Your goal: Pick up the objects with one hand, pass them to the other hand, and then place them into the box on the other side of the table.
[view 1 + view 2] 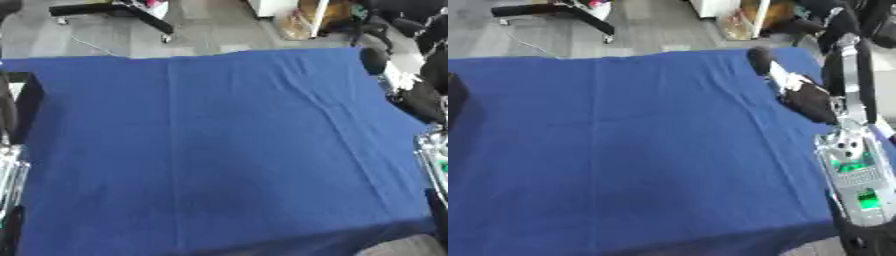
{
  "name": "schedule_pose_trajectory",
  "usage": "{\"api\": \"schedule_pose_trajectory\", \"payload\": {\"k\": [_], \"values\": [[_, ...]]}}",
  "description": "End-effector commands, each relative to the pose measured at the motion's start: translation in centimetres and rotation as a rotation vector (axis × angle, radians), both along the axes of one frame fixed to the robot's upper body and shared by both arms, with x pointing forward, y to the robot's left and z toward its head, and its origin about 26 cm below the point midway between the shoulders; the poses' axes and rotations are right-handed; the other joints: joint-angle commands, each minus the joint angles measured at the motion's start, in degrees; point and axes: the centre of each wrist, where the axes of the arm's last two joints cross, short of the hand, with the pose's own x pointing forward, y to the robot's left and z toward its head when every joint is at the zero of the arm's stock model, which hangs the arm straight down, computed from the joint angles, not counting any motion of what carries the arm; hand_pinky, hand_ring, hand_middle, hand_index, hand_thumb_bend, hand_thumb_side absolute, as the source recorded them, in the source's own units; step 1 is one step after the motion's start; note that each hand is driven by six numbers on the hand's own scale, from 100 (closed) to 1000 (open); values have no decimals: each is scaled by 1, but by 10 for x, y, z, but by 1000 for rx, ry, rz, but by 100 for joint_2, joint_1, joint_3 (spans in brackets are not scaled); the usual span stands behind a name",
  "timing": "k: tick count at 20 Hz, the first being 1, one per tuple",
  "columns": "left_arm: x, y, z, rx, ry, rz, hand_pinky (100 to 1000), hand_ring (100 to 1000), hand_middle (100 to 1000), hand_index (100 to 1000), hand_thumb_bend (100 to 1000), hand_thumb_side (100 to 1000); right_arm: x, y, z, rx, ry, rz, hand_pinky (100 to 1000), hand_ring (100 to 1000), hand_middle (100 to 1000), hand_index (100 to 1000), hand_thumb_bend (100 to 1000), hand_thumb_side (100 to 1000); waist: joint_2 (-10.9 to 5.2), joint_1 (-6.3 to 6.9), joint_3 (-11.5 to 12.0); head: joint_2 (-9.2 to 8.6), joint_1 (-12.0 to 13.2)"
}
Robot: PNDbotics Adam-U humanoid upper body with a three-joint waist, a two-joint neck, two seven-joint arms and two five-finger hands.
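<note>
A blue cloth (219, 150) covers the whole table, and no small object shows on it. My right arm (855, 175), silver with green lights, comes in along the right edge. Its black hand (808, 102) hangs over the table's far right part. A black rounded shape (759, 60) with something white (787, 80) behind it sticks out beyond the hand; I cannot make out what it is. At the left edge a dark shape (28, 102) stands on the table, perhaps the box. Silver parts of my left arm (9, 172) show below it.
Beyond the table's far edge lies grey floor with a black chair base (122, 12) and a yellowish bag (297, 22). The cloth has folds running down its right half.
</note>
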Motion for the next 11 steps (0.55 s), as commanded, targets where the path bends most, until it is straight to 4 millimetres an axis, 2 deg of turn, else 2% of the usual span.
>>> {"api": "schedule_pose_trajectory", "payload": {"k": [1, 11], "values": [[-4, -10, 1, -13, -12, -33, 1000, 775, 772, 912, 428, 820, 0, -2, -3, 47, 14, 1, 815, 917, 886, 861, 657, 546, -28, 24, -35, -16, 10], [-9, -19, -13, -29, 74, -26, 1000, 762, 760, 901, 358, 868, -2, 0, -37, 115, 122, 29, 811, 923, 886, 854, 645, 537, 3, 117, -215, -16, 337]]}}
